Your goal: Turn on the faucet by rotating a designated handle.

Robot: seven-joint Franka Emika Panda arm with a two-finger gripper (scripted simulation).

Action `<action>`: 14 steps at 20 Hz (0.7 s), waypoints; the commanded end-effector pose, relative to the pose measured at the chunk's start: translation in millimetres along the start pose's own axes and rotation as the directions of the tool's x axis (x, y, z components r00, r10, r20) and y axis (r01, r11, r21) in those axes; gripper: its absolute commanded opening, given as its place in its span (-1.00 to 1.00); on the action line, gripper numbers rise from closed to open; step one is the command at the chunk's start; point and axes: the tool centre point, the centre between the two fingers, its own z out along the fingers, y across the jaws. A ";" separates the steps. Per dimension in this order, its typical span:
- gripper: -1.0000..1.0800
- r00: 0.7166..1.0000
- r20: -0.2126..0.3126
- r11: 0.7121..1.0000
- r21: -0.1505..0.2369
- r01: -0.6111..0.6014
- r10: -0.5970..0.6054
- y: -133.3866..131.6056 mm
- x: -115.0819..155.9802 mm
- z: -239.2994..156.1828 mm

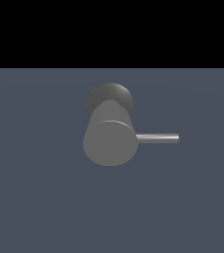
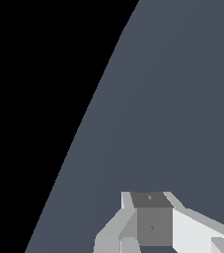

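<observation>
A grey faucet stands alone on the blue-grey floor, its flat round face turned toward the exterior camera and a darker dome behind it. The handle, a thin metal rod, sticks out level toward the exterior view's right, and nothing is touching it. No arm appears in that view. The wrist view shows only the white and grey body of the gripper over bare floor; the fingers are cut off by the frame, so whether they stand wide or narrow cannot be told. A faint dark speck at that picture's edge may be the faucet, though it is too small to be sure. The approach looks unstarted. The risks ahead: the rod is slim and smooth, so a contact near its free tip could slip off, while a path coming in low might strike the fat cylinder first.
</observation>
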 end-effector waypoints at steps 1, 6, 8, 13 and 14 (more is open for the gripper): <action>-1.00 1.000 -0.023 0.999 0.032 -0.006 0.007 1.0 3.8 -5.5; -1.00 0.995 -0.092 0.992 0.125 -0.024 0.035 5.7 14.9 -22.0; -1.00 0.991 -0.126 0.984 0.173 -0.032 0.055 9.3 20.6 -30.9; -1.00 0.965 -0.225 0.946 0.319 -0.056 0.133 26.0 37.4 -59.1; -1.00 0.957 -0.246 0.934 0.351 -0.062 0.155 31.1 41.0 -65.5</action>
